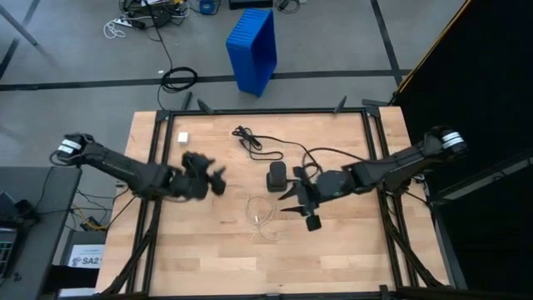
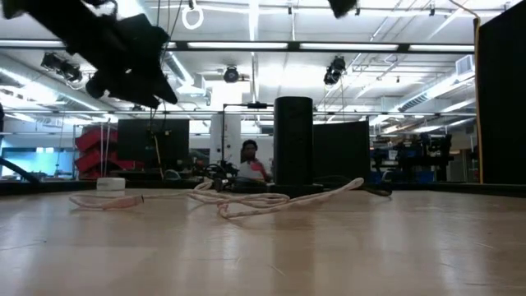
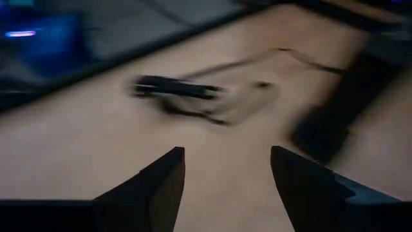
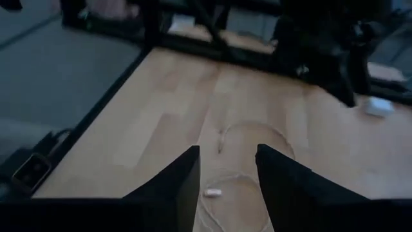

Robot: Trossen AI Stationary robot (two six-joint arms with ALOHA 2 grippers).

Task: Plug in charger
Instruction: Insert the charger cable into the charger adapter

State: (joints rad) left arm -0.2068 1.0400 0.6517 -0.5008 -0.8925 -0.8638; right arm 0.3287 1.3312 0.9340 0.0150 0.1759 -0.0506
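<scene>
Pale wood table: we note the white cable coiled loose near its middle, the white charger block well apart toward the far left corner. Left gripper hovers left of centre, fingers spread, empty. Right gripper hangs beside a black speaker, fingers parted, grasping nothing.

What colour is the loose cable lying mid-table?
White: the cable lies in loose loops on the wooden table, clearest in the high view.
</scene>
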